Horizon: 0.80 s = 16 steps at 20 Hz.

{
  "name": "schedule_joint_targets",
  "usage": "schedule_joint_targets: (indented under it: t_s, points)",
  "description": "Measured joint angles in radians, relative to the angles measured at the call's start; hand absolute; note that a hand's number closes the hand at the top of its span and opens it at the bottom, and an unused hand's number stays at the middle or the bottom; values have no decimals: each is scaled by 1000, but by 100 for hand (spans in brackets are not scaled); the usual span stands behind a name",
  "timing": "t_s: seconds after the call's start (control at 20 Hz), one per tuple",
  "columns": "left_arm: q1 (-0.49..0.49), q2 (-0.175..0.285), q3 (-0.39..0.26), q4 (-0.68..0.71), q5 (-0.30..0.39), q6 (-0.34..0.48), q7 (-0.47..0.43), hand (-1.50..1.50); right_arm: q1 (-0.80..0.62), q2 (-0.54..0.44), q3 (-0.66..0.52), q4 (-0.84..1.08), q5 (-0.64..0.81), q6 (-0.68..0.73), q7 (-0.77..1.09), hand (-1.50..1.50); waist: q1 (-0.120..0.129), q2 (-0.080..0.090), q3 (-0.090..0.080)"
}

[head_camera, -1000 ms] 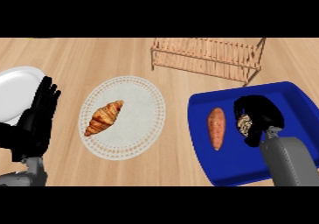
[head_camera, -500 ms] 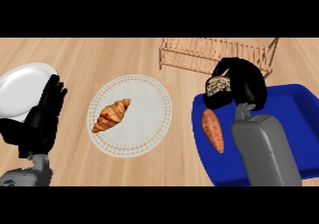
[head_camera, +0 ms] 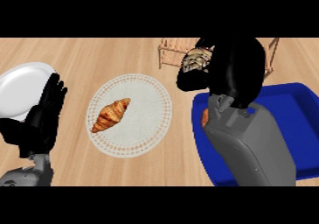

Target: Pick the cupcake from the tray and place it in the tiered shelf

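My right hand point(head_camera: 229, 65) is curled round the cupcake point(head_camera: 195, 60), whose pale frosted top shows at the hand's left side. It is held above the counter, right in front of the wooden tiered shelf point(head_camera: 171, 48), most of which the hand and forearm hide. The blue tray point(head_camera: 297, 127) lies at the right, under my right forearm; a sliver of an orange thing point(head_camera: 205, 117) shows in it beside the arm. My left hand point(head_camera: 42, 116) rests open at the left edge, fingers up.
A croissant point(head_camera: 111, 114) lies on a round pale placemat point(head_camera: 145, 109) in the middle. A white plate point(head_camera: 19, 85) sits at the far left, partly behind my left hand. Bare wooden counter shows at the front centre.
My right hand has lifted the cupcake out of the blue tray and carried it up and away, toward the tiered shelf. The left hand has stayed put.
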Motion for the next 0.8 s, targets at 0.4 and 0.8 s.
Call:
schedule_joint_targets:
  t_s: [0.4,0.8]
  points:
    - [31,3,18,-15,13,-23,-22,0,-76,-1,-55,73,53,-29,0,150,-4,10,1]
    - [4,5,39,0,11,-32,-18,0,-110,-9,-203,244,77,-140,-96,150,-5,14,2]
